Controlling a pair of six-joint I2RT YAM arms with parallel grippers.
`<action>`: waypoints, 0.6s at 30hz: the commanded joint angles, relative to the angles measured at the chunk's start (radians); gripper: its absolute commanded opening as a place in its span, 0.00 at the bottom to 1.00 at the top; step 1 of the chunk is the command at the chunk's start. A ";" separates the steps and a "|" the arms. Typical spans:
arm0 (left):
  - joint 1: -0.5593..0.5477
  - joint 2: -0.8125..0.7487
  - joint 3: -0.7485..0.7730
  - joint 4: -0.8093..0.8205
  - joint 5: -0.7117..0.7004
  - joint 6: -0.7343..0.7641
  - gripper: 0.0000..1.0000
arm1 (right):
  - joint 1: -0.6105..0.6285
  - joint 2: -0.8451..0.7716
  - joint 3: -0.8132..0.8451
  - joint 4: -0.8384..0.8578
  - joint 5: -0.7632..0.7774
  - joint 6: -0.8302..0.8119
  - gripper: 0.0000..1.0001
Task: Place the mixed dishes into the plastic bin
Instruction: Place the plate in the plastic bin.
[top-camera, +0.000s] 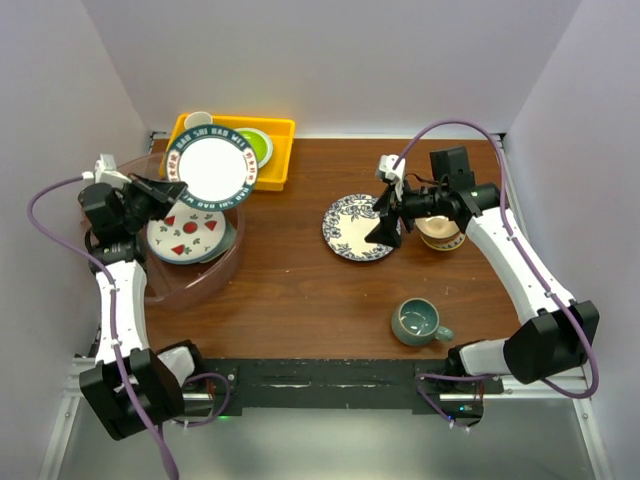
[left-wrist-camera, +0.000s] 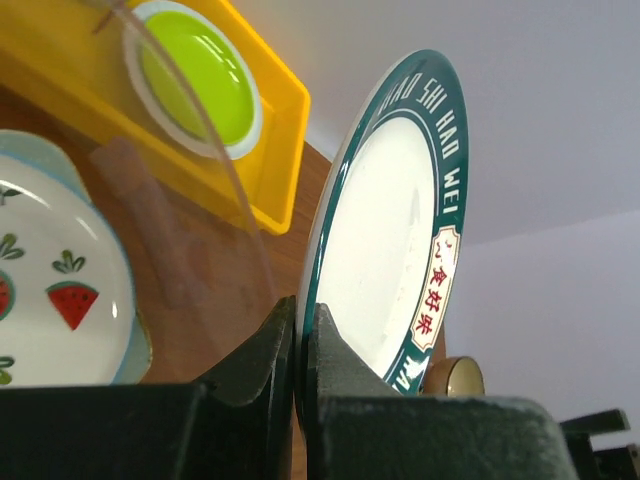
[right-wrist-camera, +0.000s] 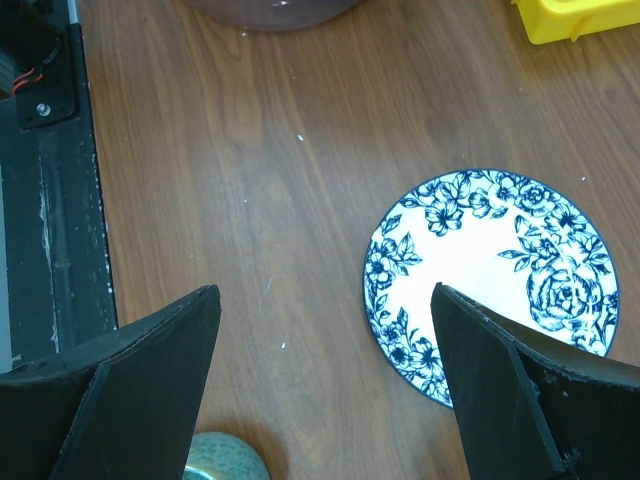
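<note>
My left gripper (top-camera: 178, 189) (left-wrist-camera: 300, 335) is shut on the lower rim of a white plate with a dark green lettered rim (top-camera: 212, 168) (left-wrist-camera: 395, 230), held tilted on edge above the back of the plastic bin (top-camera: 215, 275) (left-wrist-camera: 195, 125). Inside the bin lies a watermelon-patterned plate (top-camera: 185, 232) (left-wrist-camera: 60, 290). A blue floral plate (top-camera: 350, 222) (right-wrist-camera: 490, 265) lies flat mid-table. My right gripper (top-camera: 386, 232) (right-wrist-camera: 325, 385) hovers open above that plate's right side, holding nothing. A cream-tan bowl (top-camera: 440, 232) (left-wrist-camera: 455, 377) stands right of the floral plate. A teal mug (top-camera: 416, 321) (right-wrist-camera: 225, 462) sits nearer the front.
A yellow tray (top-camera: 285, 135) (left-wrist-camera: 275, 150) (right-wrist-camera: 575, 20) at the back holds a lime-green plate (top-camera: 256, 147) (left-wrist-camera: 195, 80) and a white mug (top-camera: 198, 120). White walls close in the table on three sides.
</note>
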 joint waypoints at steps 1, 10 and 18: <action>0.075 -0.011 -0.039 0.118 0.011 -0.111 0.00 | -0.004 -0.016 -0.011 0.022 -0.017 0.006 0.90; 0.155 -0.009 -0.091 0.044 -0.125 -0.203 0.00 | -0.006 -0.011 -0.019 0.022 -0.028 0.000 0.90; 0.184 0.005 -0.090 -0.102 -0.271 -0.213 0.00 | -0.006 -0.023 -0.042 0.027 -0.040 -0.008 0.90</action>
